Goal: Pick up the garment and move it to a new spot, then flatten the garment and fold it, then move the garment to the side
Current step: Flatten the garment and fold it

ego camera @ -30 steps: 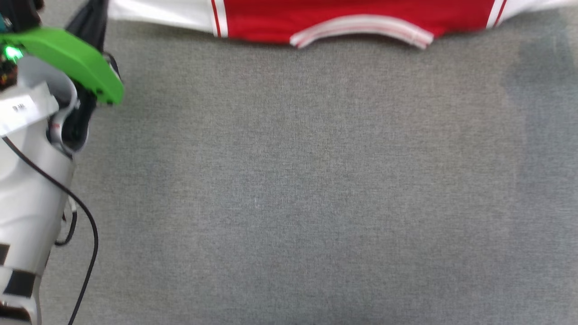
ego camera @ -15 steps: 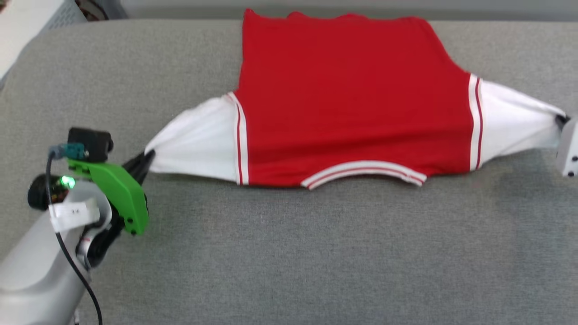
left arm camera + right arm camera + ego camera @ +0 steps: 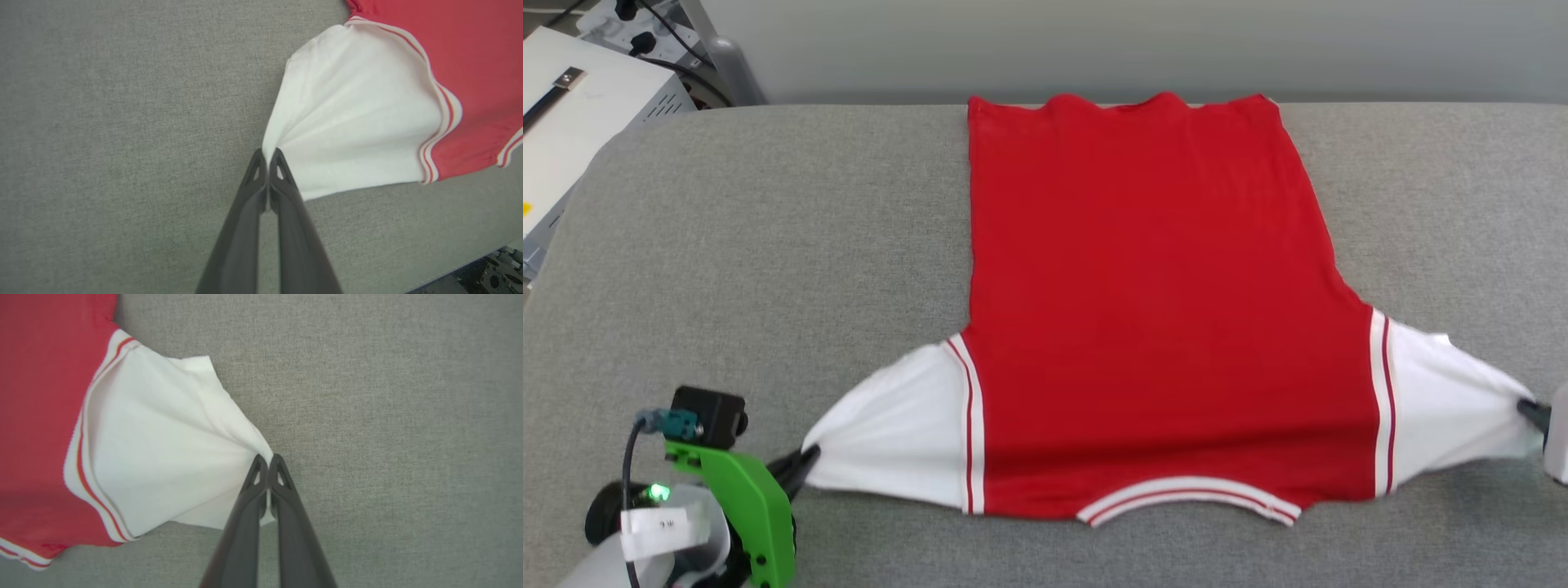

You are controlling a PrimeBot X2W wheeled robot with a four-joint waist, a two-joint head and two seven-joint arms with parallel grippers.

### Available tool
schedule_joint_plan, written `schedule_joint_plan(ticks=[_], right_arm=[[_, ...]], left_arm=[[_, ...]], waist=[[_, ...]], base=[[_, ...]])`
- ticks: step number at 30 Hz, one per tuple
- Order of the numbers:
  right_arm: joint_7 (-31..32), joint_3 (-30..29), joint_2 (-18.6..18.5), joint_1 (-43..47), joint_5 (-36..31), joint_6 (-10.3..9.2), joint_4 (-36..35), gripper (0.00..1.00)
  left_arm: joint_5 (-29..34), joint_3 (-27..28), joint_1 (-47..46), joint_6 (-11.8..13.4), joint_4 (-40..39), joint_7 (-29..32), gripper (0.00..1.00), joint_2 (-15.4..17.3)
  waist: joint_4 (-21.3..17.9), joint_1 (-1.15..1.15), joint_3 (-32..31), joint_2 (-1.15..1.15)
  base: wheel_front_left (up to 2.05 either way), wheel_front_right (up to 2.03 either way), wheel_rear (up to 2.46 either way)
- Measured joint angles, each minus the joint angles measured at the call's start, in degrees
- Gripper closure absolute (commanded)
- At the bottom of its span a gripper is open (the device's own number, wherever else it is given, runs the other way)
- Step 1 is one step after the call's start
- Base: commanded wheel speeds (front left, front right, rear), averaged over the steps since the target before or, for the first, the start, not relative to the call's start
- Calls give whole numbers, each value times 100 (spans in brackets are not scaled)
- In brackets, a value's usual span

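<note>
Head camera has tilted up since earlier, so the garment [image 3: 1152, 310] shows whole, flat across the surface [image 3: 768, 245] middle, hem at its far edge, left hand [image 3: 803, 461] and right hand [image 3: 1531, 408] each clamped on a white sleeve tip [image 3: 833, 445]; probably soft, light, stretchy, best pinched at hems.

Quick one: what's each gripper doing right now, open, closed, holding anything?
Left gripper: closed, pinching the shirt by one white sleeve.
Right gripper: closed, pinching the other white sleeve.

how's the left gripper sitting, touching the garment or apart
Touching. The left wrist view shows the left gripper shut on the garment, pinching its white sleeve edge.
</note>
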Motion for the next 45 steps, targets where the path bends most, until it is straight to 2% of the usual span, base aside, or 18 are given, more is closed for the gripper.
schedule_joint_plan(ticks=[8, 16, 17, 18, 26, 33, 38, 45], right_arm=[[1088, -522, 226, 1124, 102, -2, -777, 100], [1490, -909, 525, 1408, -60, -3, -1405, 100], [1553, -923, 535, 1408, -77, -3, -1462, 76], [1600, -929, 537, 1407, -94, -4, -1541, 0], [1681, -922, 476, 1017, -176, -8, -2382, 0], [2341, -1024, 519, -297, -322, -8, -3052, 0], [3028, -1020, 475, -1537, -677, -8, -2788, 0], [3453, -1005, 316, -2993, -1273, -8, -2033, 0]], left_arm=[[-407, -120, 834, 335, -804, 498, 100, 236], [-604, -98, 1078, 482, -1220, 557, 100, 281], [-604, -93, 1078, 482, -1278, 564, 100, 298], [-603, -88, 1074, 482, -1338, 570, 100, 308], [-765, 14, 1042, 722, -2095, 860, 100, 331], [-523, -41, 800, 896, -2983, 1224, 100, 637], [-159, -58, 589, 1033, -3527, 1397, 100, 853], [130, -215, 318, 969, -3882, 1427, 100, 814]], waist=[[-24, 0, -124, 0], [6, 0, -75, 0], [16, 0, -64, 0], [26, 0, -47, 0], [135, 0, 263, 0], [350, 0, 829, 0], [566, 1, 1340, 0], [947, 1, 2043, 0]], base=[[0, 0, 0], [0, 0, 0], [0, 0, 0], [0, 0, 0], [0, 0, 0], [0, 0, 0], [0, 0, 0], [0, 0, 0]])
